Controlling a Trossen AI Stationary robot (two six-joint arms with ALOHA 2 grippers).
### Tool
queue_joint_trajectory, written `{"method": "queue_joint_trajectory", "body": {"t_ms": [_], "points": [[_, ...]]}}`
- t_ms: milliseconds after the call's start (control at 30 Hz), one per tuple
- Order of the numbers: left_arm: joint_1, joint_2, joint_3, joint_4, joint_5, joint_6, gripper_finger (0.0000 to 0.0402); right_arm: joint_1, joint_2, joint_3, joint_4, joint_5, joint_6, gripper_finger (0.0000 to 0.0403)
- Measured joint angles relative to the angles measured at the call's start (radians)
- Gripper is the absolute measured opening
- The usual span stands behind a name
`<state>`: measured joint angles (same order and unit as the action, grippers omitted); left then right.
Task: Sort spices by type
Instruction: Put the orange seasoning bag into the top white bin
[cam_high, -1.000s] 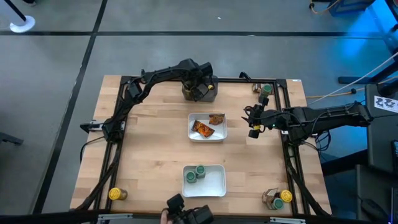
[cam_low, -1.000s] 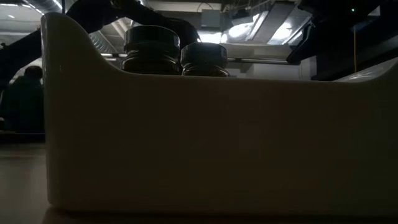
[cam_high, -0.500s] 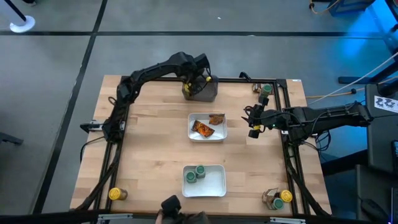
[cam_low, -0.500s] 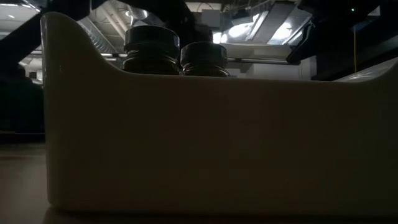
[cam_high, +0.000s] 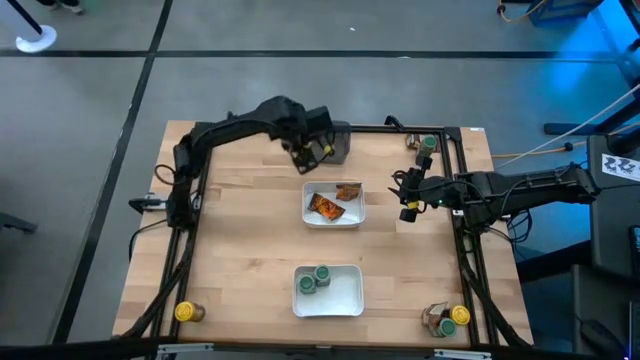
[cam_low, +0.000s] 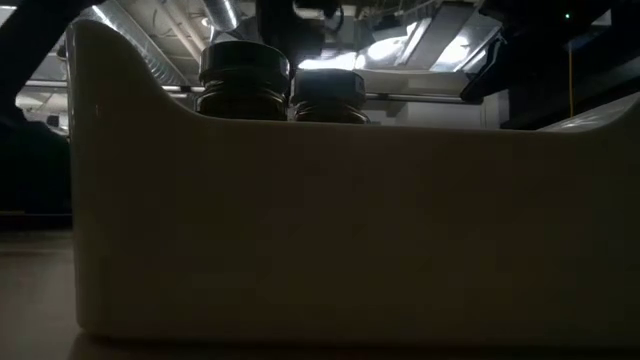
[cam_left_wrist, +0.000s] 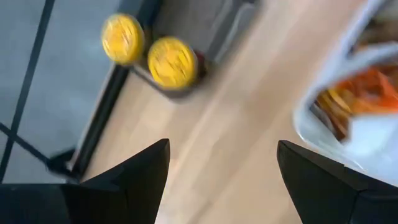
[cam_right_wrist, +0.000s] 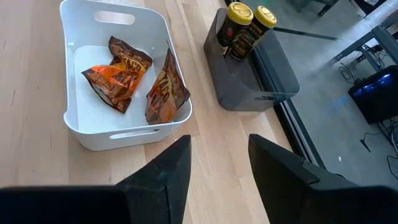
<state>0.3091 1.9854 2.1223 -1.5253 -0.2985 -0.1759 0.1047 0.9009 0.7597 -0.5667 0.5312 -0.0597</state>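
Observation:
My left gripper (cam_high: 308, 152) (cam_left_wrist: 222, 144) hangs open and empty just left of the dark grey block (cam_high: 338, 143), above bare wood. Two yellow-lidded jars (cam_right_wrist: 239, 25) (cam_left_wrist: 172, 61) stand upright in that block. Orange-brown sachets (cam_high: 327, 206) (cam_right_wrist: 118, 78) lie in the middle white tray (cam_high: 357, 215). Two green-lidded jars (cam_high: 314, 279) (cam_low: 243, 70) stand in the near tray (cam_high: 350, 295). My right gripper (cam_high: 406, 196) (cam_right_wrist: 219, 140) waits open and empty to the right of the middle tray.
Loose jars stand at the table's corners: a yellow-lidded one near left (cam_high: 184, 312), two near right (cam_high: 447, 318), and green-lidded ones far right (cam_high: 426, 147). A dark frame runs along the table's edges. Bare wood lies between the trays and the left edge.
My left gripper has drawn back from over the grey block, toward the table's left and slightly toward the near edge, and its arm has swung left with it. The right arm and all the trays have kept still.

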Motion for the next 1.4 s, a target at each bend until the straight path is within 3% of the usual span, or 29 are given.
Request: {"method": "queue_joint_trajectory", "body": {"t_ms": [233, 667, 900, 1100, 1400], "points": [[-0.185, -0.081, -0.024, -0.046, -0.001, -0.156, 0.0280, 0.000, 0.000, 0.000, 0.000, 0.000, -0.020, 0.0163], [-0.596, -0.209, -0.179, -0.046, 0.011, -0.503, 0.0280, 0.000, 0.000, 0.000, -0.003, 0.000, -0.024, 0.0163], [-0.801, -0.211, -0.252, -0.045, 0.013, -0.564, 0.0280, 0.000, 0.000, 0.000, -0.003, 0.008, -0.023, 0.0163], [-0.923, -0.211, -0.329, -0.040, 0.076, -0.694, 0.0280, 0.000, 0.000, 0.000, -0.003, 0.014, -0.016, 0.0163], [-1.051, -0.211, -0.417, -0.037, 0.313, -0.850, 0.0280, 0.000, 0.000, 0.000, -0.012, 0.008, 0.031, 0.0163]]}}
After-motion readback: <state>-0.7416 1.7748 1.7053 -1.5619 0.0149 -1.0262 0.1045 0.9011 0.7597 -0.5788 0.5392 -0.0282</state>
